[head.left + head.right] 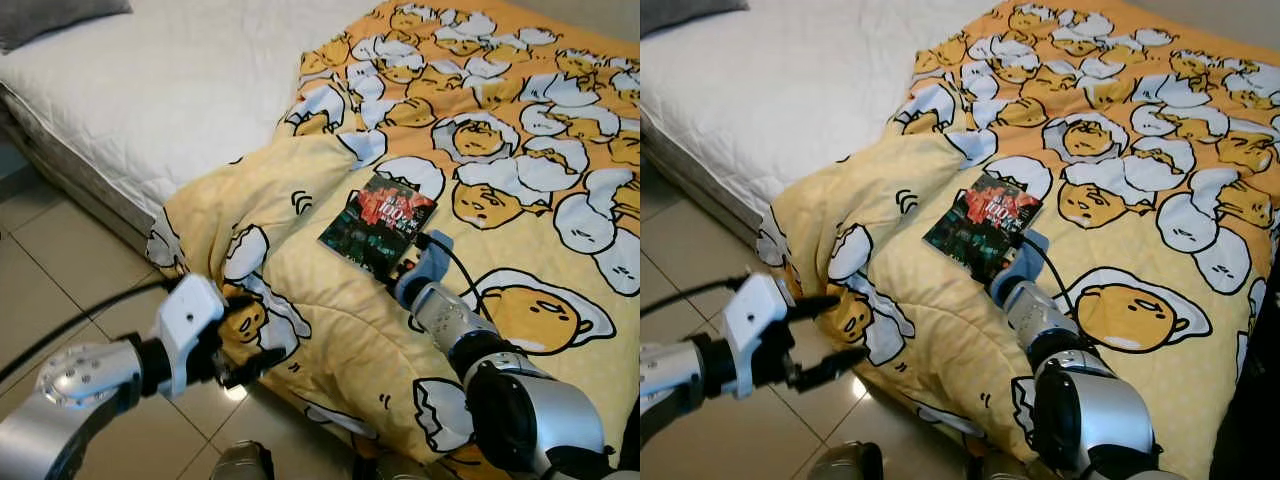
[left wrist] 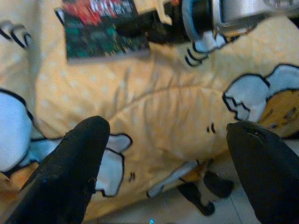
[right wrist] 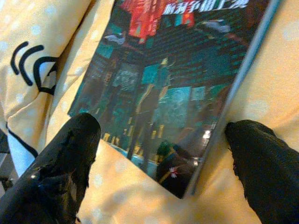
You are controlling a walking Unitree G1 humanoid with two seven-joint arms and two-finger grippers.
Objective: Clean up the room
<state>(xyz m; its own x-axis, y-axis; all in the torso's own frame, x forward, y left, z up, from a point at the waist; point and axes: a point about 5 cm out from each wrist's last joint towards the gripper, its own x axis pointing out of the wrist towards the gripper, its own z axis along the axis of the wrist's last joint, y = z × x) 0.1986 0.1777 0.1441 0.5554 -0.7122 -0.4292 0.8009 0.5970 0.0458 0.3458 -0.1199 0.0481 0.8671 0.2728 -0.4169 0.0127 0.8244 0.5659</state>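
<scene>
Nearest the robot, the tiled floor (image 1: 60, 250) runs along the foot and side of the bed, and a dark rounded part of the robot's own body (image 1: 245, 462) shows at the lower edge of the head views. Above the tiles the left gripper (image 1: 825, 338) hovers at the hanging edge of the yellow comforter (image 1: 330, 330), its two black fingers spread wide and holding nothing; one fingertip (image 2: 77, 158) lies close to the fabric where the quilt droops over the side of the bed. A black cable (image 1: 70, 325) loops through the air from that gripper back beside the arm.

The comforter, printed with white-and-yellow egg characters, is bunched into a thick fold at the bed's corner, and this rumpled ridge stands between the left gripper and the book (image 1: 378, 222). The right arm reaches forward over the quilt, and the right gripper (image 3: 163, 154) is at the near edge of the book with its fingers set wide apart, one fingertip (image 3: 65, 163) by each near corner of the cover, nothing clasped between them.

The book lies flat on the comforter, a glossy dark cover with green and red artwork and white lettering. Beyond it the quilt spreads over the bed, and farther left the bare white mattress (image 1: 170, 90) shows, with a grey pillow (image 1: 50, 18) at its far corner.
</scene>
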